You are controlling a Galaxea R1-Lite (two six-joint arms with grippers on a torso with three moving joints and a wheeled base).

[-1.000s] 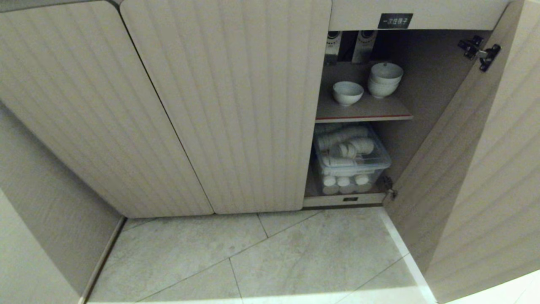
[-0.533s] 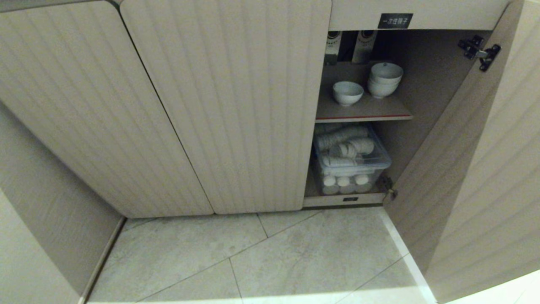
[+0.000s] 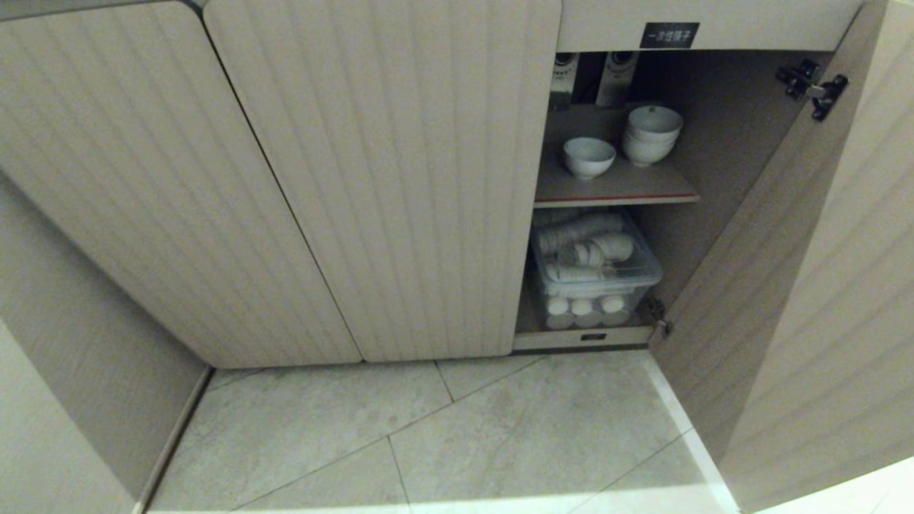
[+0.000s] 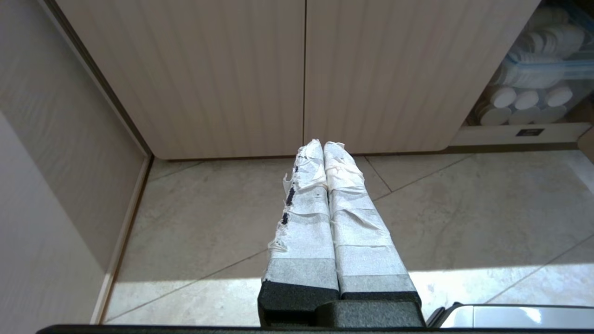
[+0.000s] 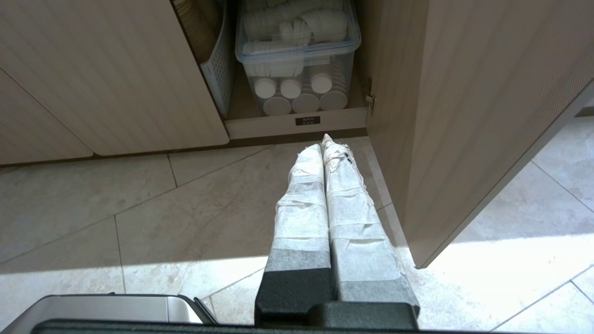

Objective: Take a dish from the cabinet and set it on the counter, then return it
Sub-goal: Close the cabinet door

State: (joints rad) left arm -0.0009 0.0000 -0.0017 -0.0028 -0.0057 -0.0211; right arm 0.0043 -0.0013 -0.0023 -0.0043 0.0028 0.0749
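Here, the beige ribbed cabinet (image 3: pixel 385 178) is seen with its right-hand door (image 3: pixel 800 285) swung open and both claws idle low over the tiled floor (image 3: pixel 457 435).

The single white bowl (image 3: pixel 588 157) is seen upright on the red-edged shelf (image 3: pixel 614 194), just beside a stack of like bowls (image 3: pixel 651 134); below it a clear lidded box (image 3: pixel 594 271) of white containers is stored. A small black label (image 3: pixel 668 35) is fixed above the opening. The left claw (image 4: pixel 323 147) and the right claw (image 5: pixel 326 144) are each closed on nothing, their taped fingers pressed together, well apart from the bowl.
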